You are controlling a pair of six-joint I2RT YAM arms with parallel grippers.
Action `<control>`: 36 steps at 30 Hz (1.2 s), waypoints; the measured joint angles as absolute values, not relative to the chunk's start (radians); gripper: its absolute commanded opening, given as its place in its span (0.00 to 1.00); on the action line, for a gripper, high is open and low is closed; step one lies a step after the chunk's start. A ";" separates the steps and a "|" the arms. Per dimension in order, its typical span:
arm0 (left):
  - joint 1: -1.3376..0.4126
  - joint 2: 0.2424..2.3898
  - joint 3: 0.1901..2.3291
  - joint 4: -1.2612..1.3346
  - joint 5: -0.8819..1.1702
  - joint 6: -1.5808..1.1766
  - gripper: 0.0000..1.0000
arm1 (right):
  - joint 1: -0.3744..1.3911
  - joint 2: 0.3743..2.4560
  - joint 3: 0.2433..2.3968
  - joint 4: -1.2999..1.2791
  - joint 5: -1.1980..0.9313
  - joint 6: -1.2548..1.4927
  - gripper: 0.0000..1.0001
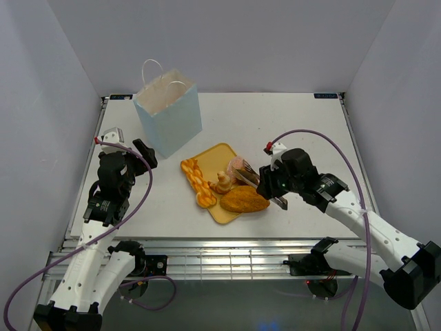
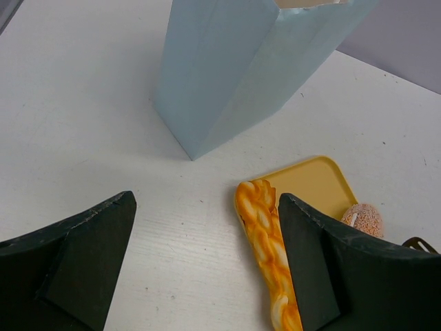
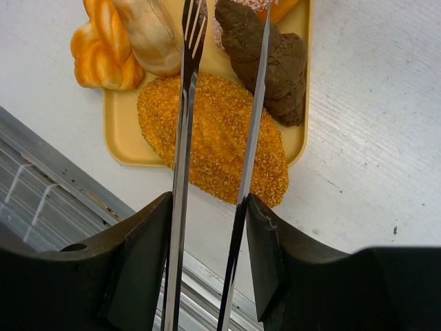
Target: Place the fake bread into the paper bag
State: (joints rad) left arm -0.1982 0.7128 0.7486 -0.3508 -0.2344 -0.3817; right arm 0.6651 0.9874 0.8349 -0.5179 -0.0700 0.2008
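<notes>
Two grippers are in view. The right gripper (image 3: 200, 265) is clamped on the metal tongs (image 3: 182, 145), with one finger against the outside of each blade. The blades are slightly apart and run forward over the yellow tray (image 3: 118, 131). In the right wrist view they cross the golden oval loaf (image 3: 217, 138), one on each side of its middle. The forked tip of one blade lies just beside the pale bun (image 3: 148, 41). The tip of the other blade lies along the dark brown roll (image 3: 279, 62). Whether either tip touches a piece cannot be determined.

The left gripper (image 2: 207, 269) hangs above the table (image 2: 83, 124), fingers spread wide, nothing between them. It is left of the tray and near the bag.

Position of the bread:
- The orange braid (image 2: 265, 241) lies along the tray's left edge, partly over the rim.
- The golden oval loaf sits at the tray's near end and overhangs the near edge.
- The pinkish piece (image 2: 364, 221) sits towards the tray's far side, just beside the dark brown roll.
- The pale bun stands between the braid and the loaf.

The paper bag (image 1: 169, 114) stands upright at the far left of the table, mouth open upward, both white cord handles raised. It is apart from the tray, with one lower corner turned towards it
</notes>
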 measured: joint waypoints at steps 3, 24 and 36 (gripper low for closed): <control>-0.198 0.712 0.749 -0.350 -0.234 -0.382 0.95 | 0.682 1.002 0.835 -0.518 -0.053 0.200 0.51; -0.198 0.703 0.749 -0.351 -0.228 -0.382 0.95 | 0.734 1.076 0.891 -0.523 0.068 0.174 0.28; -0.198 0.703 0.749 -0.351 -0.228 -0.382 0.95 | 0.735 1.068 0.976 -0.576 0.084 0.174 0.24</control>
